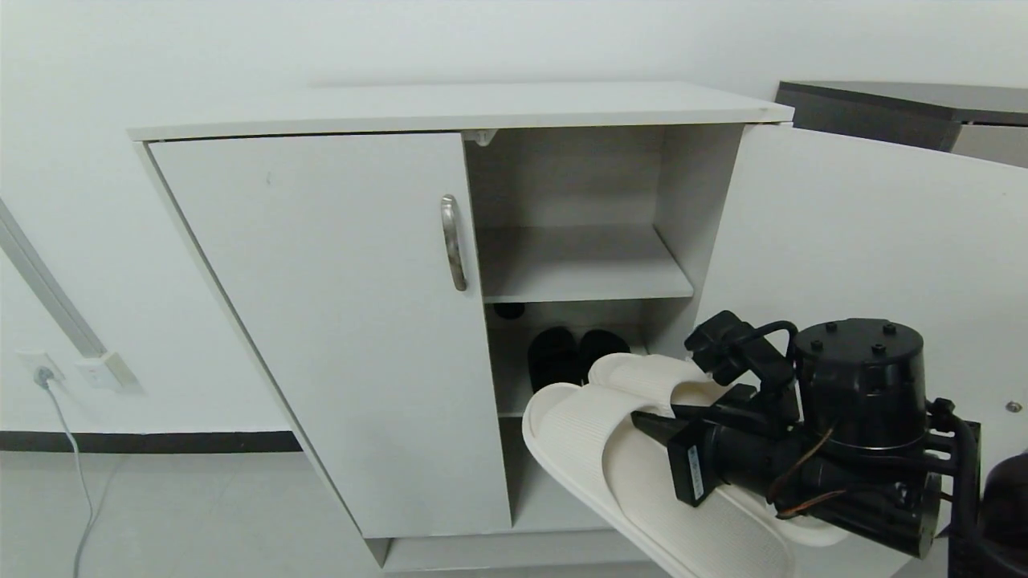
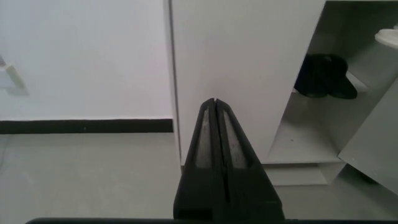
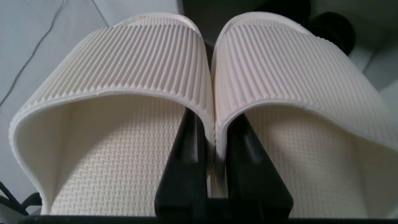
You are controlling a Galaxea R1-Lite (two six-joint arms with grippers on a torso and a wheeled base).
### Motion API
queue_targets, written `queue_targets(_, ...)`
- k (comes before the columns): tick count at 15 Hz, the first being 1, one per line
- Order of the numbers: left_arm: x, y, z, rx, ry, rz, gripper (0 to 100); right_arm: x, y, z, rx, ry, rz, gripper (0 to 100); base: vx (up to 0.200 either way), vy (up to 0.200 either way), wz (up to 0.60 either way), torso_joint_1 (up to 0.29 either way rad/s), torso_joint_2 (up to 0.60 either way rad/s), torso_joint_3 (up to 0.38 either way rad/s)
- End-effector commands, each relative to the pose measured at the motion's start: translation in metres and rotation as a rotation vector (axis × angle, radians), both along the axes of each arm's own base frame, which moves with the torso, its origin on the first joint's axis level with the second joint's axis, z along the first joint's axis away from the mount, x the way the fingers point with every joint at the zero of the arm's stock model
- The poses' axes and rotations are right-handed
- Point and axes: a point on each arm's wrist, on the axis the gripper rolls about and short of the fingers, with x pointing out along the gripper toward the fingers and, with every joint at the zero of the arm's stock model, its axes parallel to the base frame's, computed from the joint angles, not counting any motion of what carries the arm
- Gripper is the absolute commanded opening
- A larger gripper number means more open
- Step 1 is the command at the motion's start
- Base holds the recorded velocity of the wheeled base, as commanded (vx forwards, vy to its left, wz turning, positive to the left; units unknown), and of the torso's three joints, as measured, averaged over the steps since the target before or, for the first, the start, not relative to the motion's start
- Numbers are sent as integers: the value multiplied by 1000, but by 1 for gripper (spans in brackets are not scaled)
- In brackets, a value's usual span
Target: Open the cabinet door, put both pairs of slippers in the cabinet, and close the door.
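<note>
Right pincer (image 3: 214, 140) pinches the cream slippers (image 1: 586, 433) by their inner edges, before the cabinet (image 1: 450, 108), at its open side; black slippers (image 1: 574, 357) sit inside; left pincer (image 2: 215, 109) pressed together, near the shut door (image 1: 321, 321).

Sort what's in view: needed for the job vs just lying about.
Job: white slippers, clamped in the right gripper; black slippers, already inside the cabinet; open right door.
Lying about: wall socket and cable; dark tabletop; left gripper, shut, holding nothing.
</note>
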Motion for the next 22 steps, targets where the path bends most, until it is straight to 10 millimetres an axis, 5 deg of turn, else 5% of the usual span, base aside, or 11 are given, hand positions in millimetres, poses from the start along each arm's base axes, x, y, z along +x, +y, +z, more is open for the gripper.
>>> queue_targets(1, 0, 0, 0, 0, 1, 0, 0, 1, 1, -1, -2, 3, 2, 0, 0, 0, 0, 0, 0, 0)
queue_targets(5, 0, 0, 0, 0, 1, 0, 0, -2, 10, -3, -7, 0, 17, 0, 0, 0, 0, 0, 0, 0)
queue_targets(11, 0, 0, 0, 3, 1, -2, 0, -9, 80, 36, 23, -42, -319, 0, 0, 0, 0, 0, 0, 0)
queue_targets(15, 0, 0, 0, 3, 1, -2, 0, -12, 92, 73, 49, 23, -506, 0, 0, 0, 0, 0, 0, 0)
queue_targets(22, 0, 0, 0, 6, 2, 2, 0, 16, 101, 65, 43, -48, -583, 0, 0, 0, 0, 0, 0, 0)
